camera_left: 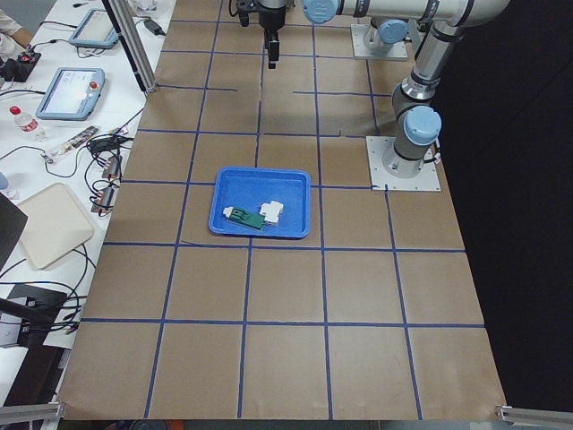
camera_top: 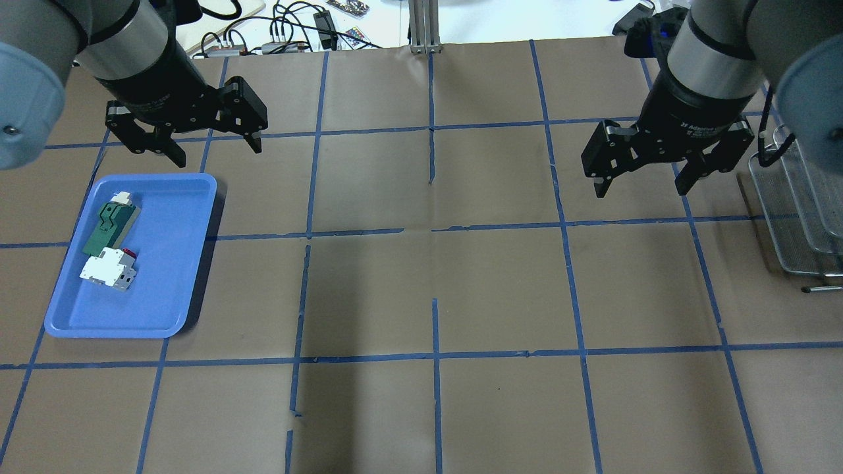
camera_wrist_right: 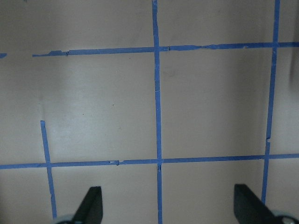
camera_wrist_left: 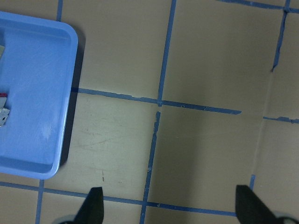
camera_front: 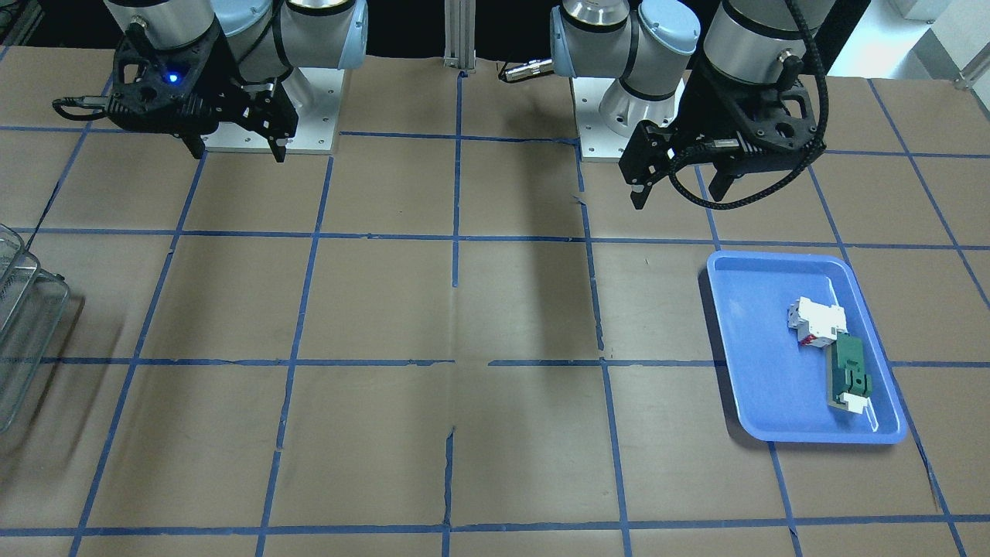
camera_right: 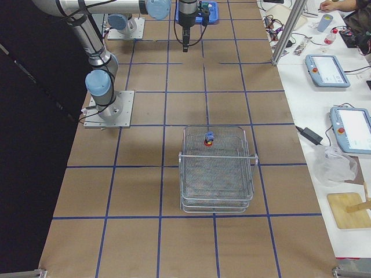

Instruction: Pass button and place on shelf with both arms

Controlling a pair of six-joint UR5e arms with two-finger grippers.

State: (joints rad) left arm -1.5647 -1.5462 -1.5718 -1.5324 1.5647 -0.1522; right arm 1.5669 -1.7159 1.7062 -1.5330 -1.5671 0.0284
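The button (camera_right: 208, 138), red cap on a dark body, stands on the top level of the grey wire-mesh shelf (camera_right: 217, 174), near its far rim; it shows only in the exterior right view. The shelf's edge also shows in the overhead view (camera_top: 800, 217) and the front-facing view (camera_front: 23, 325). My left gripper (camera_top: 217, 153) is open and empty, hovering above the table just beyond the blue tray (camera_top: 158, 181); its wrist view (camera_wrist_left: 170, 207) shows spread fingertips over bare table. My right gripper (camera_top: 641, 191) is open and empty, beside the shelf, over bare table (camera_wrist_right: 169, 207).
The blue tray (camera_front: 773, 259) holds a white block with red marks (camera_front: 816, 319) and a green-and-white elongated part (camera_front: 849, 375). Brown paper with blue tape lines covers the table. A side bench with tablets (camera_right: 327, 70) and cables runs along the far edge.
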